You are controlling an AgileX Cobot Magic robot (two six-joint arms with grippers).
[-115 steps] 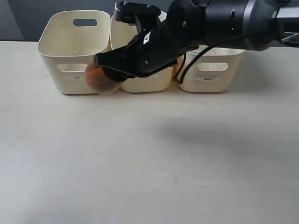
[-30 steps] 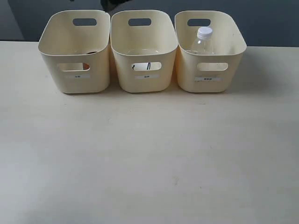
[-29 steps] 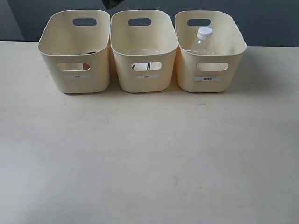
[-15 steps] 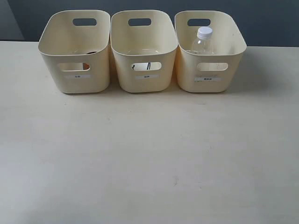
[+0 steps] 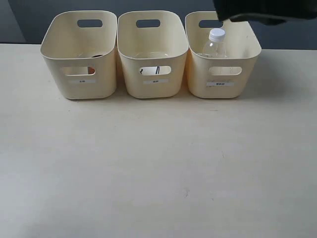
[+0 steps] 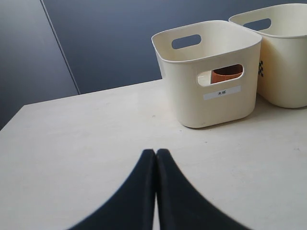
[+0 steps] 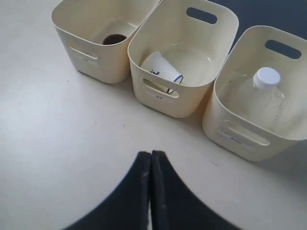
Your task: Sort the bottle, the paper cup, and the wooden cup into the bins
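Note:
Three cream bins stand in a row at the back of the table. The left bin (image 5: 79, 54) holds the wooden cup (image 7: 114, 39), which shows through the handle cutout as the wooden cup (image 6: 226, 74). In the middle bin (image 5: 153, 52) the white paper cup (image 7: 160, 71) lies on its side. The clear bottle (image 5: 215, 43) with a white cap stands upright in the right bin (image 5: 223, 54). My left gripper (image 6: 156, 152) is shut and empty, well short of the left bin. My right gripper (image 7: 150, 154) is shut and empty above the table in front of the bins.
A dark arm part (image 5: 265, 10) crosses the top right corner of the exterior view, above the right bin. The pale table (image 5: 158, 163) stretches in front of the bins. A dark wall stands behind them.
The arm that carried the wooden cup over the bins has gone from the middle of the view; a dark arm part has just come in at the top right. The bins stay still.

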